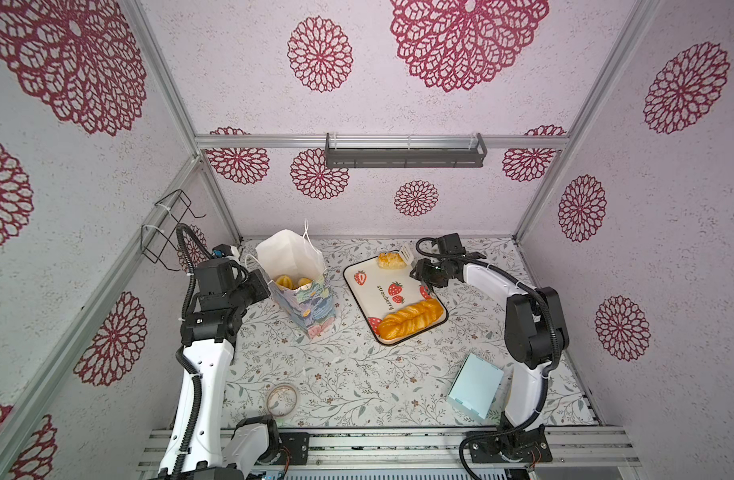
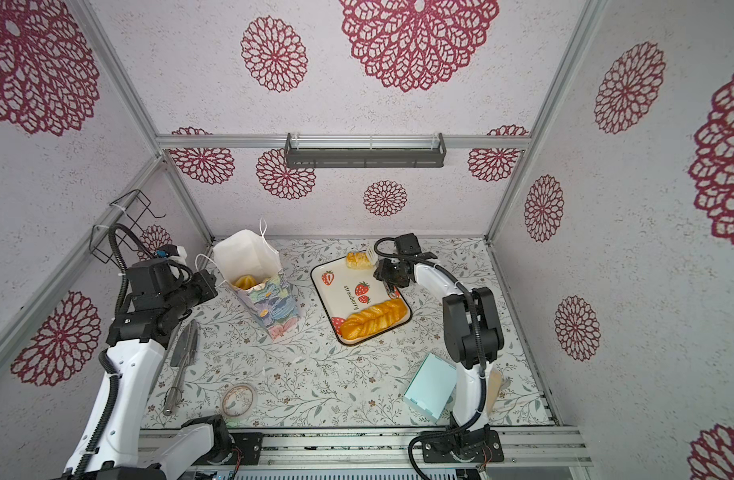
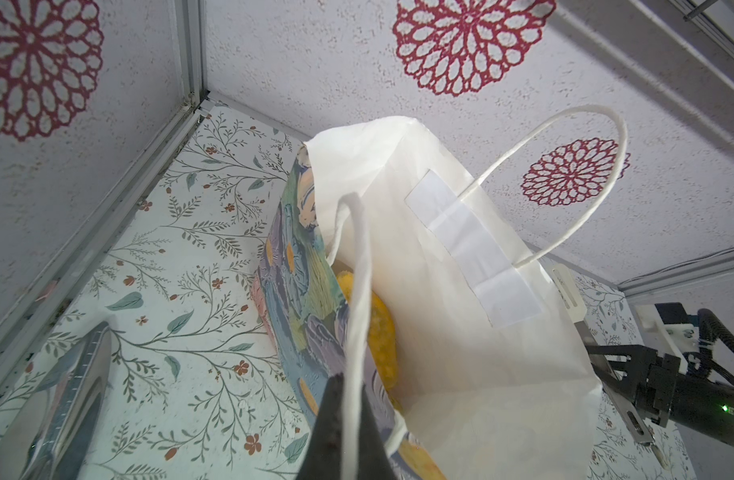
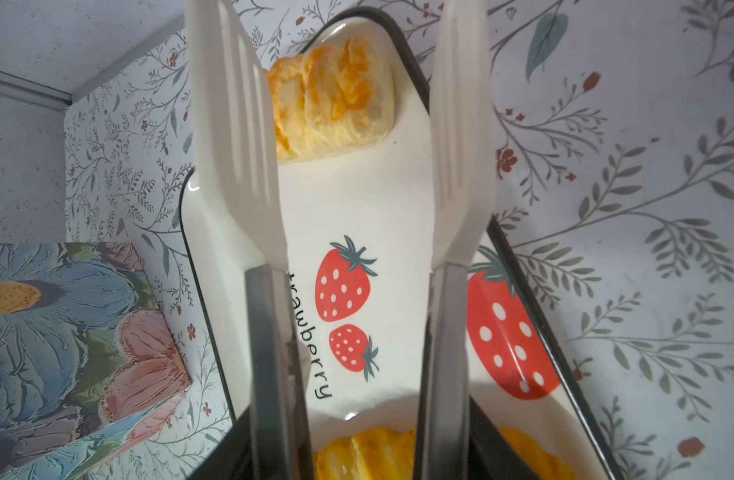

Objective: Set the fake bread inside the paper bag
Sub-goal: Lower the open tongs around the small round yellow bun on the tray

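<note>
Two pieces of fake bread (image 1: 411, 318) left on the strawberry tray (image 1: 367, 299): small flaky pastry (image 4: 332, 99) at far end, long braided loaf (image 2: 373, 319) at near end. More pieces (image 1: 292, 281) already down inside the paper bag (image 1: 311, 309), upright, mouth open, just left of tray.

Right gripper (image 1: 419, 276) low over far end of tray, white fingers (image 4: 232, 145) about half apart, holding nothing, tips just beside the flaky pastry; contact not clear. Left gripper (image 3: 346, 395) fully closed, apparently pinching the near string handle (image 3: 361, 270) at left side of bag.

Possible trouble from here: closing off-centre and squirting the glossy pastry off the tray; catching the tray with a fingertip and shoving it whole; later, striking the thin bag wall, folding its mouth or tipping it. Braided loaf probably too long for flat entry; better end first.
</note>
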You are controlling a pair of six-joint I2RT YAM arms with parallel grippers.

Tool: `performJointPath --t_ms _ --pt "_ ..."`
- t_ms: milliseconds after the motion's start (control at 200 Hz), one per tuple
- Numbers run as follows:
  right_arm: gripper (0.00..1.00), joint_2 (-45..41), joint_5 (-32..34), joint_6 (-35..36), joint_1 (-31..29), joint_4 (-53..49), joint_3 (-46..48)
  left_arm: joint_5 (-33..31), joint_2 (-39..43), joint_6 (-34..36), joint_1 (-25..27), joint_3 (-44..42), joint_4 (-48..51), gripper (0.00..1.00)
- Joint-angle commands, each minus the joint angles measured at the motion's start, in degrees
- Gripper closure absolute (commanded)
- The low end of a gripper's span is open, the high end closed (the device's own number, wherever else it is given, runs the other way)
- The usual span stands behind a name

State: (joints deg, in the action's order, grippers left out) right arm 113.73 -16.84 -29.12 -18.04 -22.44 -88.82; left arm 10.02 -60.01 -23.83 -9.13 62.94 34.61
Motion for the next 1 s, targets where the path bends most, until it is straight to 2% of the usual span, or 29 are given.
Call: performJointPath --t_ms 0,665,996 --pt "0.43 0.3 -2.0 0.3 -0.3 0.2 -3.1 0.2 0.7 0.0 -0.5 -0.7 -0.5 1.0" --pt "0.44 6.6 -2.3 0.7 -1.6 -1.8 -9.0 0.3 0.3 -0.2 -0.5 -0.6 -0.6 1.0" --pt "0.55 6.0 -2.5 0.3 -1.5 -0.5 -7.8 0.8 0.1 -0.2 -0.8 -0.5 -0.7 1.0"
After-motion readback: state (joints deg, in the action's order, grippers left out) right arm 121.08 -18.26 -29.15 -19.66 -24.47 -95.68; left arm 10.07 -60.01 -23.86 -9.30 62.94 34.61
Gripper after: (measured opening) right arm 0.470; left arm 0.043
